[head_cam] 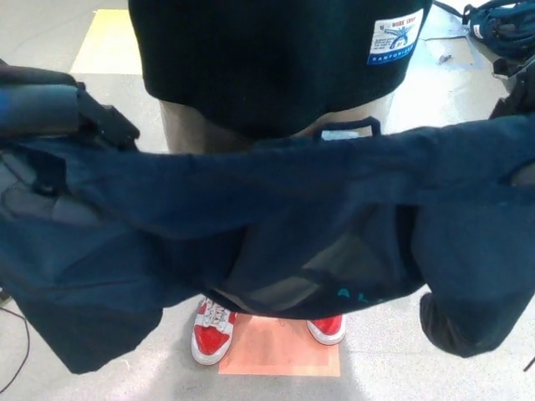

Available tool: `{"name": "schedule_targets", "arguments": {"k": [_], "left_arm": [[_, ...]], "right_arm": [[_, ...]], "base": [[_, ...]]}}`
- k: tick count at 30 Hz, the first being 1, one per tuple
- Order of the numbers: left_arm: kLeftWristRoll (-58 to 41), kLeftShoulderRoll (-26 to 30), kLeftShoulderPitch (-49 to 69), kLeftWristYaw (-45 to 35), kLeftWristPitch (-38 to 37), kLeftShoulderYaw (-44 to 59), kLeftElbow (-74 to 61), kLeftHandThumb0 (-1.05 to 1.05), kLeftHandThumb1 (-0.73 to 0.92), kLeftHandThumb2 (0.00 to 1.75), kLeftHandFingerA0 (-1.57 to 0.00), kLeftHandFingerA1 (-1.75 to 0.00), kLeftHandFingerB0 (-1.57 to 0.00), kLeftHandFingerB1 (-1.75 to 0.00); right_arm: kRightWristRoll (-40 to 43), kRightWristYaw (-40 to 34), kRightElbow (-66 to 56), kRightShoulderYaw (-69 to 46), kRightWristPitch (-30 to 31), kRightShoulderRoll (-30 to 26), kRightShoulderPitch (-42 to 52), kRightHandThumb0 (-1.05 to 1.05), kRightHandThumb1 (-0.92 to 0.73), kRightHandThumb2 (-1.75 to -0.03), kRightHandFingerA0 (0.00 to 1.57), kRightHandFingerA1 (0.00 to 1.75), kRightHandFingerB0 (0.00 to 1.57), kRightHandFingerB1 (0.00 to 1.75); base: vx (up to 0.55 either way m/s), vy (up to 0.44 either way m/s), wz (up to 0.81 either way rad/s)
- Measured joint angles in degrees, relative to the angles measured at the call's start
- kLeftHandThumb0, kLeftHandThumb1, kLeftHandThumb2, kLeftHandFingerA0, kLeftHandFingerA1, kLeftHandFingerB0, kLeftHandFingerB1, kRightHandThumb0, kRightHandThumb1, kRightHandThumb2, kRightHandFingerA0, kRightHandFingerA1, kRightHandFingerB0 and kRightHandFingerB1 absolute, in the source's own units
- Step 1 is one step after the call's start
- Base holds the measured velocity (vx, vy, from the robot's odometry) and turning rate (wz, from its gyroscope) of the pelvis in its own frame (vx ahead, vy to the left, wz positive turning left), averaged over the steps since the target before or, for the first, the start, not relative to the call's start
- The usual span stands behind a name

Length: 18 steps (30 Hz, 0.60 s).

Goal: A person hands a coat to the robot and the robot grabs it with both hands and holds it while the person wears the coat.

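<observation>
A dark navy coat (276, 209) hangs spread wide across the head view, its collar loop (347, 127) at the top middle and its lining facing me. My left hand (102, 121) is shut on the coat's upper left edge, with the grey forearm behind it. Only part of my right hand (512, 96) shows at the right edge; it is closed on the coat's upper right edge. A person in a black top (267, 58) stands just behind the coat, close to the collar. One sleeve (472, 322) dangles at the lower right.
The person's red and white shoes (213, 330) stand on an orange floor mat (280, 355). A yellow mat (104, 42) lies at the far left, a blue coil of cable (501, 17) at the far right. A thin black cable (12, 351) runs along the floor at lower left.
</observation>
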Motion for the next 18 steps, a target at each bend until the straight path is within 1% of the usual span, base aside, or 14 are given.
{"name": "schedule_targets", "arguments": {"k": [1,3,4,6,8,9,10,11,13,14,15,16,17,18], "left_arm": [[0.3,-0.3,0.3,0.8,-0.3,0.3,-0.1,-0.35,0.7,1.07,-0.97,-1.16,-0.79,-0.98],[0.9,-0.6,0.6,2.0,-0.7,0.6,-0.2,-0.34,0.7,1.07,-0.95,-1.14,-0.79,-0.98],[1.1,-0.7,0.8,2.6,-1.0,0.7,-0.3,-0.36,0.87,0.66,-0.82,-1.52,-0.68,-1.33],[1.9,-0.9,1.2,3.9,-1.5,1.0,-0.3,-0.36,0.86,0.65,-0.82,-1.55,-0.69,-1.36],[2.7,-1.2,1.7,5.4,-2.1,1.1,-0.3,-0.35,0.82,0.68,-0.86,-1.51,-0.78,-1.21],[3.0,-1.3,1.8,5.9,-2.3,1.2,-0.3,-0.35,0.82,0.64,-0.85,-1.56,-0.75,-1.31],[3.3,-1.5,2.0,6.5,-2.6,1.2,-0.3,-0.36,0.8,0.64,-0.77,-1.69,-0.72,-1.43],[3.8,-1.7,2.5,7.5,-3.0,1.3,-0.2,-0.36,0.82,0.64,-0.88,-1.56,-0.77,-1.27],[4.6,-2.4,3.0,9.0,-3.6,1.5,-0.2,-0.35,0.81,0.64,-0.89,-1.6,-0.78,-1.32],[5.2,-2.9,3.5,10.0,-4.0,1.7,-0.1,-0.34,0.79,0.63,-0.89,-1.64,-0.78,-1.37],[5.5,-3.1,3.9,10.7,-4.2,1.9,-0.1,-0.34,0.79,0.63,-0.89,-1.64,-0.78,-1.37],[6.2,-3.7,4.5,12.1,-4.7,2.1,-0.1,-0.33,0.78,0.64,-0.91,-1.66,-0.78,-1.42],[6.6,-4.0,4.8,12.8,-4.9,2.2,-0.1,-0.31,0.79,0.67,-0.96,-1.58,-0.79,-1.36],[7.1,-4.5,5.2,13.8,-5.2,2.4,0.0,-0.31,0.79,0.67,-0.96,-1.58,-0.79,-1.36]], "right_arm": [[-0.1,-1.3,-0.2,-0.9,-0.7,0.2,1.0,-0.35,-0.92,-0.66,0.79,1.75,0.6,1.6],[-0.4,-3.5,-0.3,-2.3,-1.8,0.7,2.6,-0.33,-0.9,-0.67,0.88,1.65,0.74,1.45],[-0.5,-4.5,-0.3,-3.0,-2.3,0.9,3.3,-0.32,-0.89,-0.71,0.89,1.57,0.77,1.38],[-0.8,-6.6,-0.4,-4.3,-3.5,1.2,4.7,-0.33,-0.9,-0.67,0.91,1.58,0.76,1.43],[-1.1,-9.0,-0.4,-5.8,-4.8,1.8,6.3,-0.33,-0.89,-0.66,0.9,1.55,0.76,1.39],[-1.2,-9.8,-0.4,-6.3,-5.2,2.0,6.8,-0.33,-0.88,-0.69,0.88,1.46,0.79,1.25],[-1.3,-10.7,-0.4,-6.8,-5.7,2.2,7.4,-0.34,-0.89,-0.69,0.83,1.49,0.73,1.27],[-1.4,-12.0,-0.4,-7.6,-6.6,2.5,8.3,-0.34,-0.71,-1.1,0.79,0.82,0.62,0.71],[-1.8,-13.9,-0.4,-8.6,-7.6,2.8,9.5,-0.36,-0.73,-1.12,0.75,0.75,0.51,0.64],[-2.1,-15.1,-0.4,-9.3,-8.2,3.0,10.2,-0.37,-0.9,-0.66,0.88,0.78,0.74,0.65],[-2.2,-15.8,-0.4,-9.7,-8.6,3.1,10.7,-0.37,-0.9,-0.66,0.88,0.78,0.74,0.65],[-2.6,-17.2,-0.3,-10.5,-9.3,3.4,11.5,-0.37,-0.9,-0.66,0.87,1.0,0.76,0.77],[-2.8,-18.0,-0.3,-10.9,-9.7,3.6,11.9,-0.4,-0.87,-0.67,0.98,0.78,0.73,0.61],[-3.0,-19.0,-0.2,-11.5,-10.3,3.9,12.5,-0.4,-0.87,-0.67,0.98,0.78,0.73,0.61]], "base": [[0.0,0.0,0.0],[0.0,0.0,0.0],[0.0,0.0,0.0],[0.0,0.0,0.0],[0.0,0.0,0.0],[0.0,0.0,0.0],[0.0,0.0,0.0],[0.0,0.0,0.0],[0.0,0.0,0.0],[0.0,0.0,0.0],[0.0,0.0,0.0],[0.0,0.0,0.0],[0.0,0.0,0.0],[0.0,0.0,0.0]]}}
